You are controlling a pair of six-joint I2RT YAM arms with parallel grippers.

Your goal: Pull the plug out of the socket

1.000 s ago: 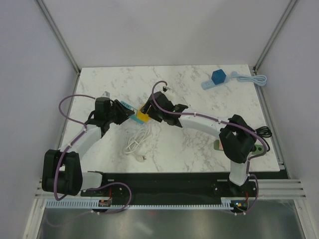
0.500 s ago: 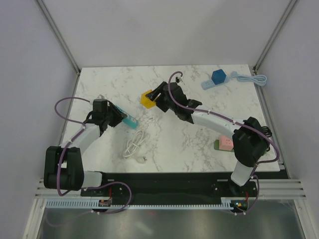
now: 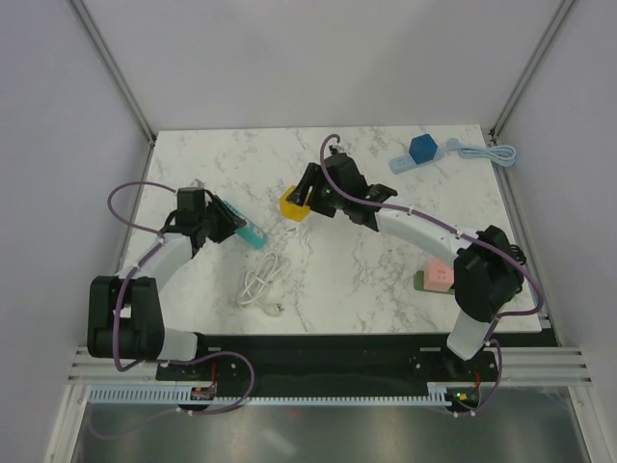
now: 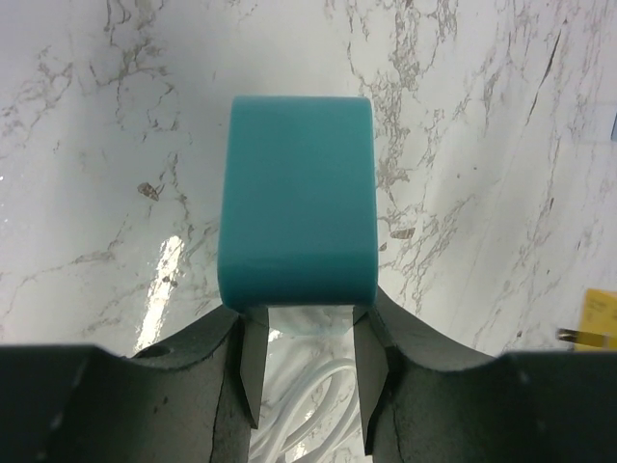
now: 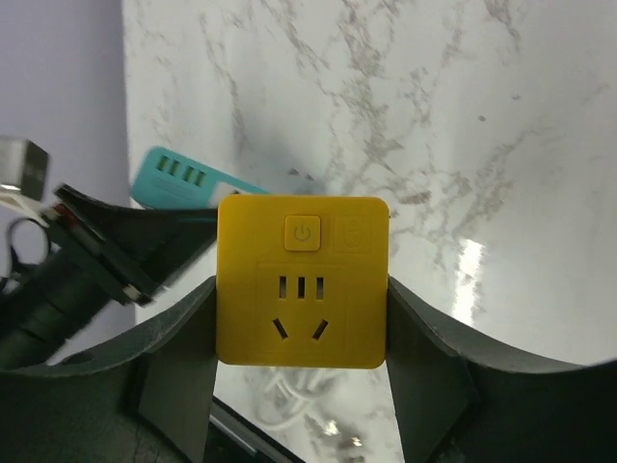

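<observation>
My left gripper [image 3: 224, 225] is shut on a teal socket strip [image 3: 251, 234] and holds it near its middle, low over the marble table. In the left wrist view the strip [image 4: 297, 217] juts forward from between my fingers [image 4: 253, 371]. My right gripper [image 3: 307, 198] is shut on a yellow plug cube [image 3: 293, 204], apart from the strip and to its upper right. In the right wrist view the cube [image 5: 302, 282] sits between the jaws with its socket face and power button toward the camera. The teal strip [image 5: 183, 174] shows behind it at the left.
A coiled white cable [image 3: 261, 281] lies near the table's front, below the strip. A pale blue power strip with a blue cube [image 3: 421, 149] and its cord lies at the back right. A pink and green block [image 3: 436, 278] sits at the right front edge.
The yellow cube, joined to the teal strip a second ago, has come off it. My right gripper carried it up and to the right. My left gripper drew the strip slightly left.
</observation>
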